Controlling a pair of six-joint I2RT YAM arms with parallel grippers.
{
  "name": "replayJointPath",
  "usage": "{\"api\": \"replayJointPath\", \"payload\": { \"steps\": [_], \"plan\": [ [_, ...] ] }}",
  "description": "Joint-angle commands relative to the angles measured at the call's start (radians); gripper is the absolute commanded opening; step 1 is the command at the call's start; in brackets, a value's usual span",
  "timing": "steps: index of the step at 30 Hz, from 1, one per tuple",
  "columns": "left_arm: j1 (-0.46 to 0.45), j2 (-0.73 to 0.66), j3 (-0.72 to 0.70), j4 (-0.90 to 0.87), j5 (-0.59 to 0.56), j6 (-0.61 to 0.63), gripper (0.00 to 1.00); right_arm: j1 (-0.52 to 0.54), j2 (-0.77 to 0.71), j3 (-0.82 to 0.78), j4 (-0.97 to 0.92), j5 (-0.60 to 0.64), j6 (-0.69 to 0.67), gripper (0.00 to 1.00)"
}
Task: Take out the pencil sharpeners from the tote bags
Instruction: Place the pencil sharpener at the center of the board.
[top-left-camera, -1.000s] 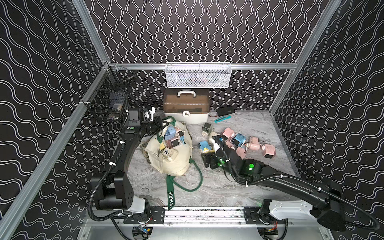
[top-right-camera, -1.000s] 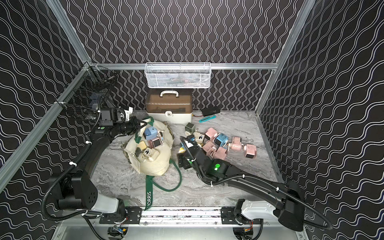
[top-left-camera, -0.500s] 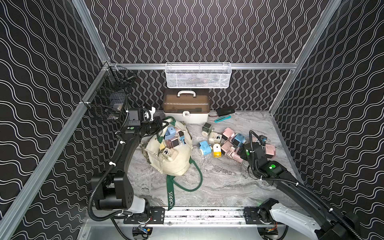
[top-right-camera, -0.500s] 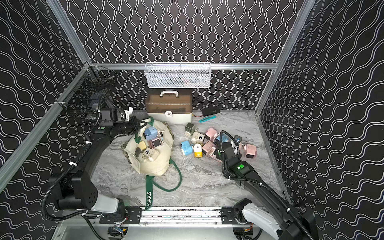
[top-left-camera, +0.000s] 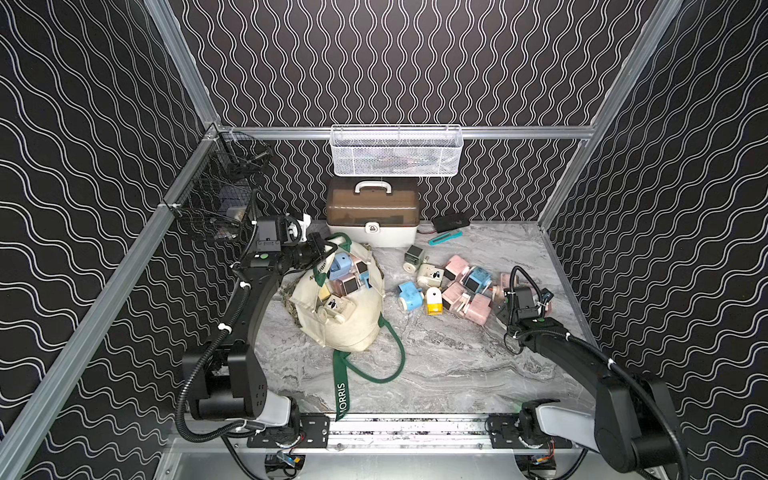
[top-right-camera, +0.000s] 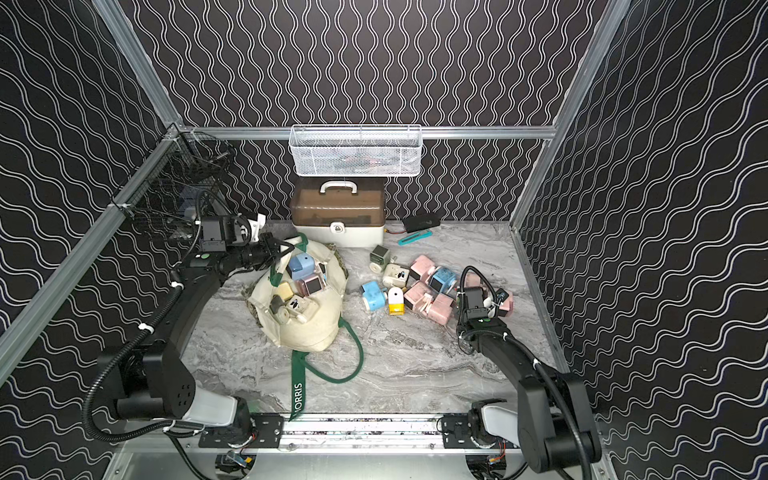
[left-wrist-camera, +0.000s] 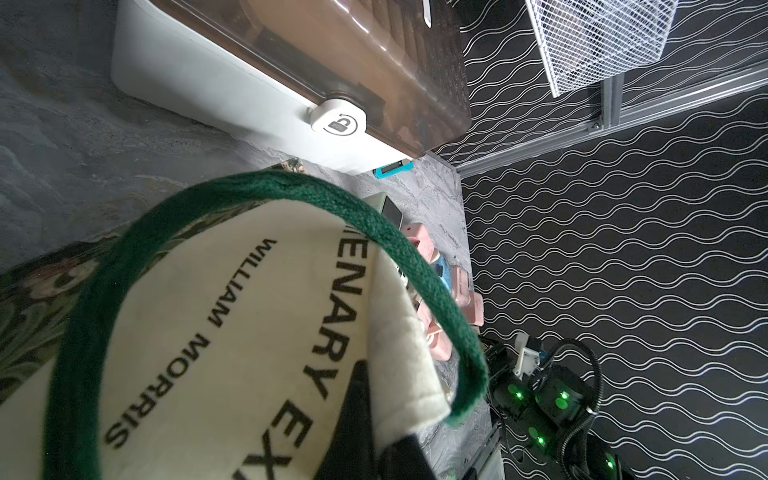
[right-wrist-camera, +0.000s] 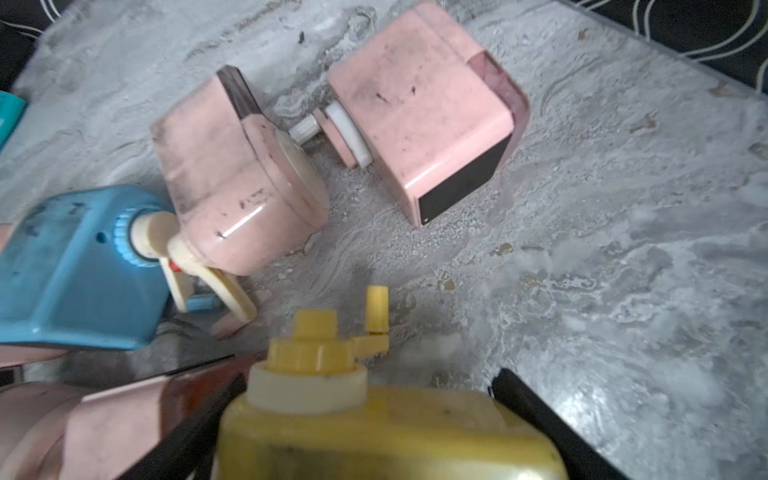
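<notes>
Tote bag (top-left-camera: 349, 328) is matt woven cloth; pencil sharpeners (right-wrist-camera: 415, 104) are glossy plastic.

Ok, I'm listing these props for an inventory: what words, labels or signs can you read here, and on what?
"WILLIAM MORRIS": printed on the cream tote bag.
"ENARY EX": same bag, cut off by a fold and the picture's edge.
"MORRIS": along the green strap.
Padlock sign ringed by an arrow: on the white latch of the case.
Yellow pencil sharpener and the others: nothing readable, marks too small.
</notes>
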Motion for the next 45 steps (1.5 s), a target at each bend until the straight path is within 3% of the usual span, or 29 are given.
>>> {"api": "replayJointPath", "payload": {
  "steps": [1, 9, 18, 31, 35, 41, 45],
  "plan": [
    [0.005, -0.008, 0.001, 0.041, 0.013, -0.008, 0.0, -0.015, 0.05, -0.003, 0.101, -0.032, 0.031, 0.77],
    [0.007, -0.008, 0.002, 0.038, 0.014, -0.007, 0.0, -0.026, 0.144, 0.018, 0.124, -0.05, 0.019, 0.8],
    [0.007, -0.009, 0.001, 0.037, 0.013, -0.007, 0.0, -0.026, 0.161, 0.026, 0.126, -0.069, 0.005, 0.92],
    [0.008, -0.009, 0.001, 0.033, 0.012, -0.004, 0.0, -0.027, 0.148, 0.016, 0.128, -0.08, -0.002, 0.98],
    [0.008, -0.01, 0.001, 0.033, 0.011, -0.005, 0.0, -0.025, 0.076, 0.007, 0.089, -0.051, -0.026, 0.97],
    [0.007, -0.009, 0.001, 0.035, 0.012, -0.006, 0.0, 0.013, -0.16, -0.009, 0.013, -0.065, -0.055, 0.94],
    [0.007, -0.013, -0.002, 0.039, 0.014, -0.008, 0.0, 0.099, -0.288, 0.009, -0.007, -0.113, -0.094, 0.91]
  ]
}}
